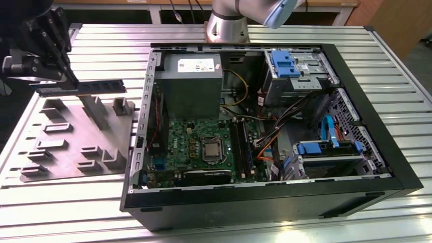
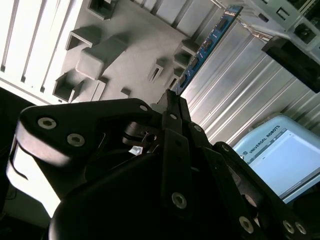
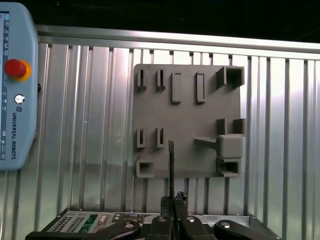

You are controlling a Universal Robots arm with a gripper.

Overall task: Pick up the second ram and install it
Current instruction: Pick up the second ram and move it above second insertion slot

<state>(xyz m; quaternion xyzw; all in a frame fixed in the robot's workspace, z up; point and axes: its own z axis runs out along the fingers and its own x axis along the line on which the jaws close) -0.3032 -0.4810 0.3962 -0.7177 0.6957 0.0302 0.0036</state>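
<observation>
- The hand (image 3: 172, 205), black, is clamped narrow on the second ram (image 1: 94, 86), gripping it near its middle.
- The second ram lies level and edge-up in the hand, well above the grey fixture (image 1: 74, 144), clear of its upright posts.
- The grey fixture lies flat on the ribbed metal tabletop (image 1: 398, 76).
- To the exterior view's right of the fixture, just beside it, an open computer case (image 1: 270, 202) lies on its side.
- Inside the case, a grey power supply (image 1: 192, 83) sits level with the fixture's far edge, and a green motherboard (image 1: 196, 136) level with its near half.
</observation>
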